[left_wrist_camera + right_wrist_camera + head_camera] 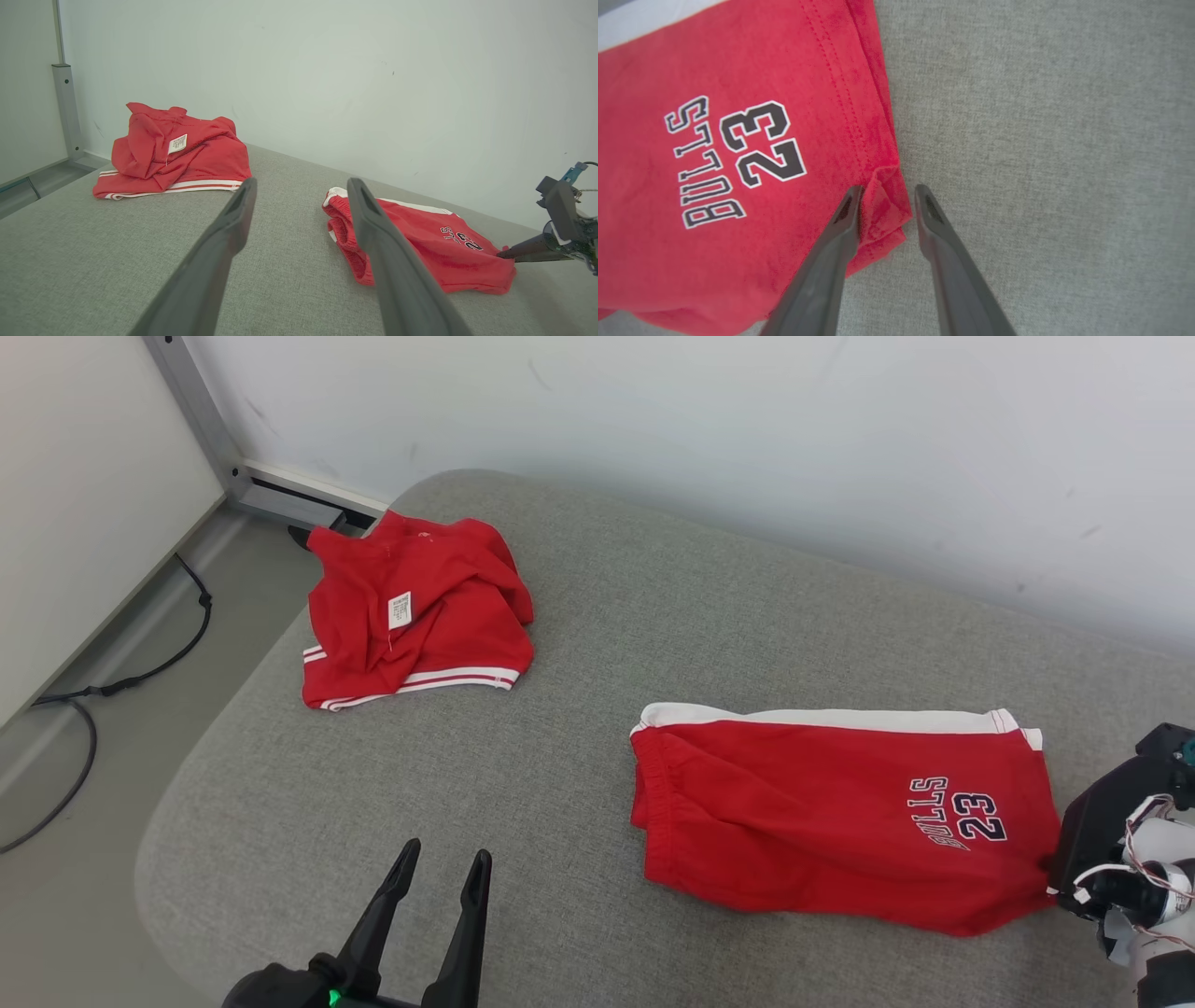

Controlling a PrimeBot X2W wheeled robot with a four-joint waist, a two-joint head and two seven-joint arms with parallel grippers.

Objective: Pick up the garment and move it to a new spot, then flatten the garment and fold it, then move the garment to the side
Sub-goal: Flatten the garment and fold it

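Pick-up step: my right gripper (888, 189) straddling hem corner of Bulls shorts (784, 60), jaws apart, not pinching. Next calling for firm pinch, lift.

In the head view the shorts (822, 803) lie on the table (579, 644) at the lower right. The other garment (411, 616) lies at the upper left by the table's far corner, well apart from them, with the wall (747, 429) behind along the top of the frame. The left hand (446, 851) is at the bottom, left of centre, over the table, and the right hand (888, 189) is at the right edge with the shorts' lower right corner between its fingers. A cable (205, 602) runs over the floor (140, 737) at the frame's left, beside the table.
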